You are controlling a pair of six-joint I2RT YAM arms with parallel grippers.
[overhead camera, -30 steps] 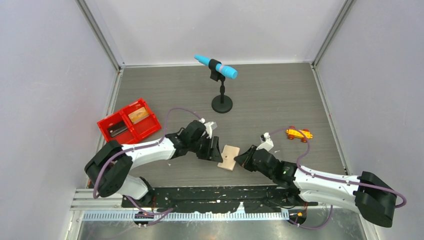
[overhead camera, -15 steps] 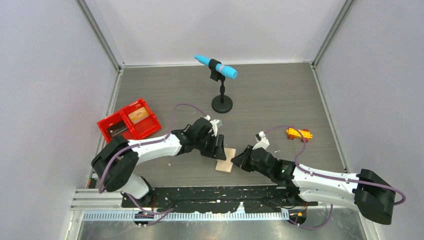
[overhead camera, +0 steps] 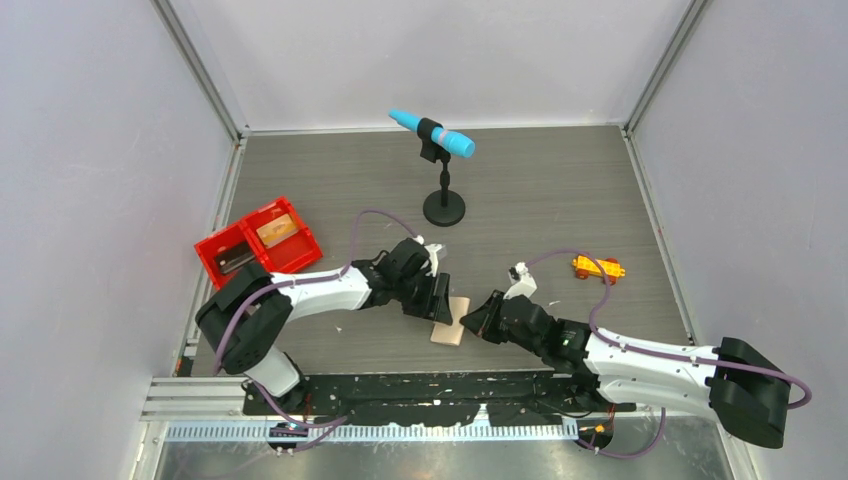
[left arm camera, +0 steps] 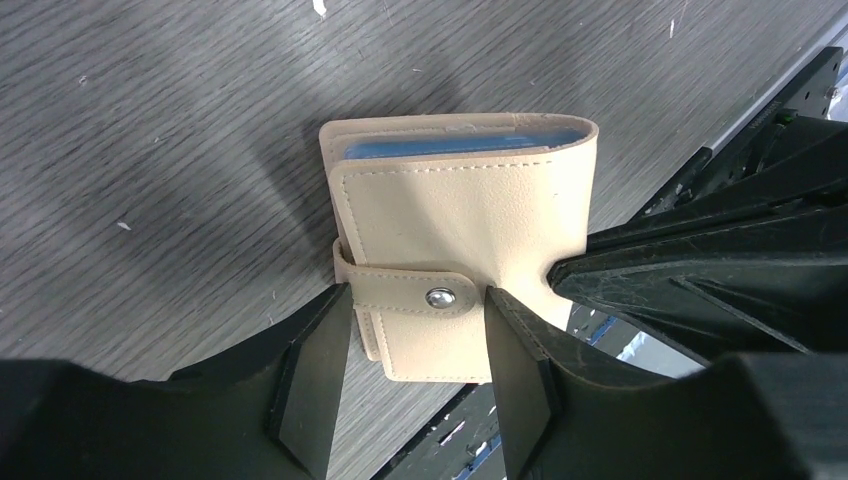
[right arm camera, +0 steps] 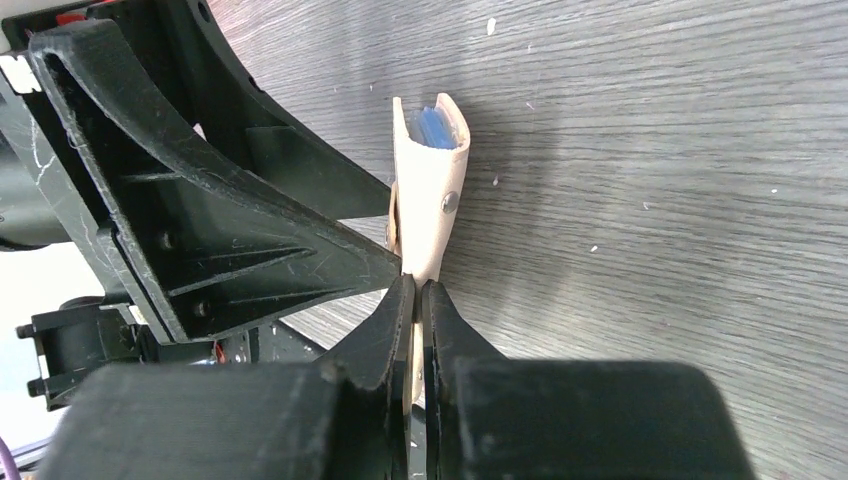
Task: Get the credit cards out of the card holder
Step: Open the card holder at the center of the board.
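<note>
card holder (left arm camera: pixel 470 210) pinched at its edge by closed right gripper (right arm camera: pixel 417 288); left gripper (left arm camera: pixel 417 295) half-open astride snap tab (left arm camera: pixel 395 290).

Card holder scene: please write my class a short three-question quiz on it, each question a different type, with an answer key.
1. True or false: the card holder lies spread open.
2. Fill in the blank: the left gripper, open, straddles the holder's snap ____.
3. Which one pinches the holder's edge? A. the left gripper; B. the right gripper; C. neither.

Key: 1. False, its snap is fastened. 2. tab. 3. B.
</note>
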